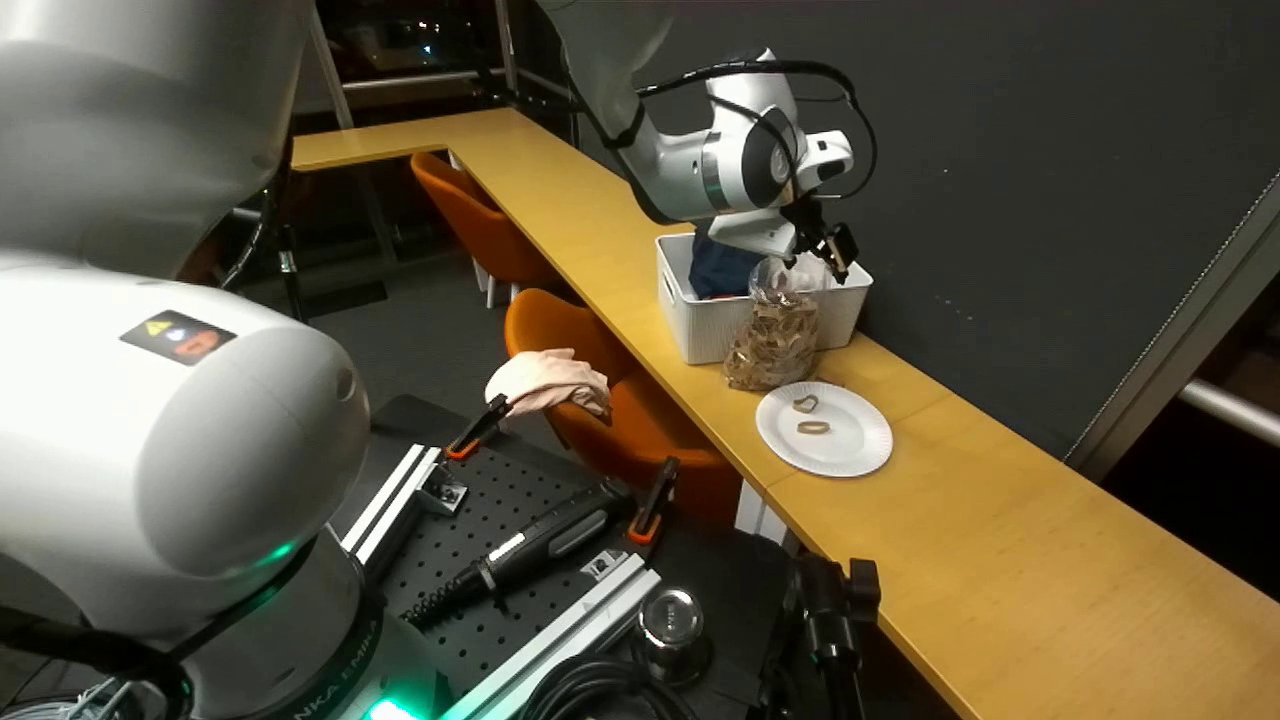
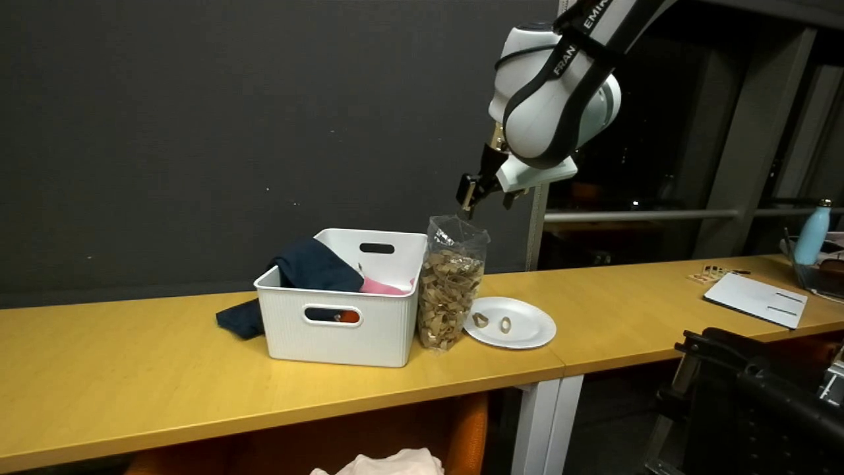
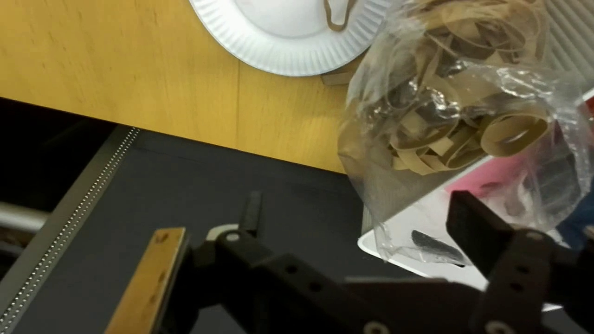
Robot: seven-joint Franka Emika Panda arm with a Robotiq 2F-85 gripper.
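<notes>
“Looking closely, how is the end effector (image 3: 359, 208) being held?”
“Spread, just above the clear bag (image 2: 452, 297).”
“And that?”
“It is being supported by the surface (image 2: 165, 369), between plate (image 2: 531, 326) and bin (image 2: 339, 346).”

Long yellow table (image 1: 1060, 560), running right beside the dark wall (image 2: 198, 132)! At its edge, an orange near chair (image 1: 660, 430) carries a pale cloth (image 1: 545, 382) over its back, a far chair (image 1: 475, 215) farther along. And there, in an exterior view: a blue bottle (image 2: 812, 236) standing upright, a white panel (image 2: 756, 301) lying near it, a rail (image 2: 639, 216) across the window (image 2: 659, 158) behind!
</notes>
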